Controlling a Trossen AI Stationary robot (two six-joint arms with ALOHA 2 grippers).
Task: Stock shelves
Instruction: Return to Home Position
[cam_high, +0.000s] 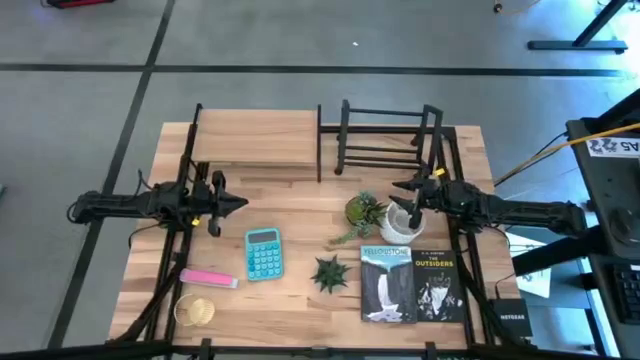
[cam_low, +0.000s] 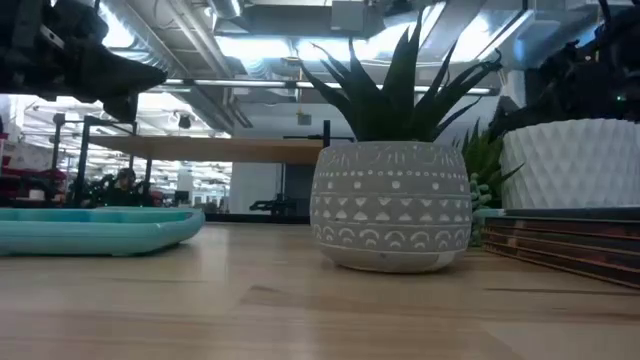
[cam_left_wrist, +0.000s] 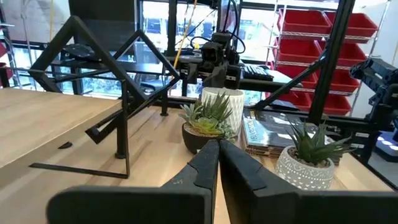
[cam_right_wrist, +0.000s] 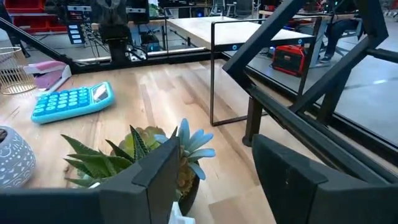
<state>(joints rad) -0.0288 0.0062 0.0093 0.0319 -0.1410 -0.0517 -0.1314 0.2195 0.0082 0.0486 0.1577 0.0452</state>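
Your left claw (cam_high: 238, 205) pressed together above the tabletop (cam_high: 290, 200) near the calculator (cam_high: 263, 252), your right claw (cam_high: 400, 190) spread near a plant (cam_high: 363, 210), wood shelf (cam_high: 255, 140) beside black rack (cam_high: 385, 135).

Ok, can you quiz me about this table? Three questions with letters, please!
1. Where is the blue calculator?
A. on the floor
B. on a chair
C. flat on the table

2. How many stacks of books lie on the table?
A. two
B. one
C. five

3. What is the left gripper doing?
A. holding a spoon
B. shut, holding nothing
C. wide open

Answers:
1 C: it lies flat on the tabletop.
2 A: two stacks lie side by side.
3 B: its fingers meet with nothing between them.
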